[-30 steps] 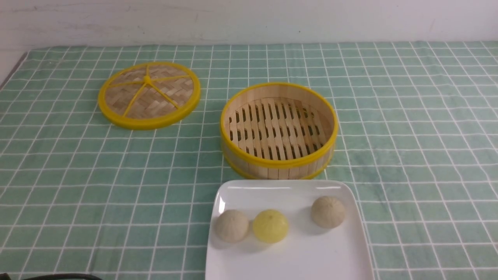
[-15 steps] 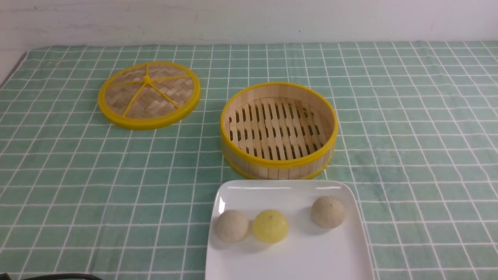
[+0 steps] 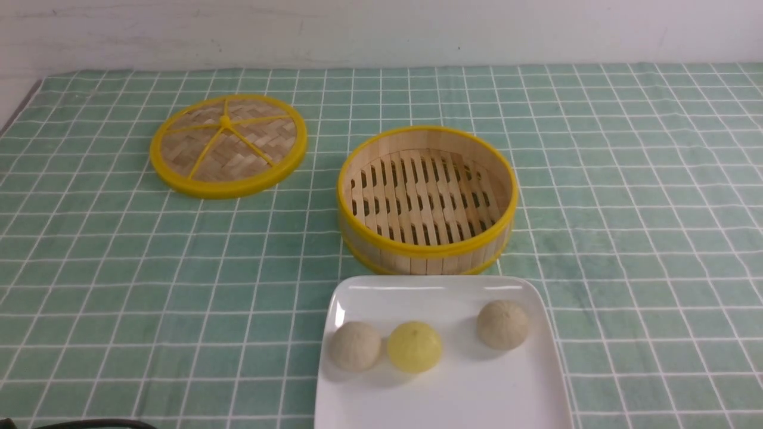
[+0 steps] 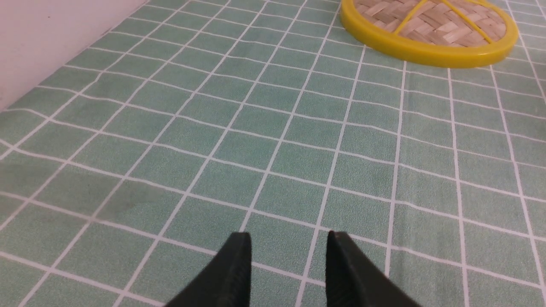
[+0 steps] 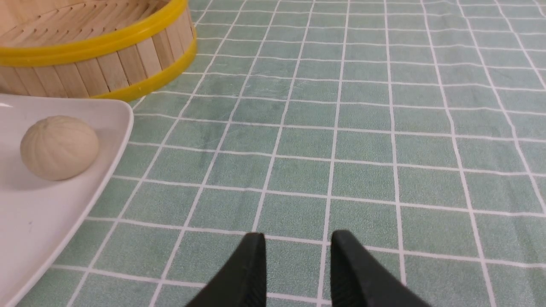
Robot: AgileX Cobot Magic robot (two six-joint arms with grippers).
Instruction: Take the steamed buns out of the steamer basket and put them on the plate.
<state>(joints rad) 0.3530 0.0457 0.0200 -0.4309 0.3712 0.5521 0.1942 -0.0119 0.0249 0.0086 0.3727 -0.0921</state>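
Nothing has moved since a second ago: you can see all three small domed steamed buns (image 3: pixel 415 346) resting on the glossy white squarish plate (image 3: pixel 524 393) at six o'clock of the empty round bamboo steamer basket (image 3: pixel 427 250), both pincers apart and empty, so the task looks finished.

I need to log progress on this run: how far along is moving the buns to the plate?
Done, it appears: the steamer basket is empty, and both pale buns and the yellow bun sit on the white plate. Nothing in hand: the left end effector and right end effector are open over bare cloth. Nothing visibly remains.
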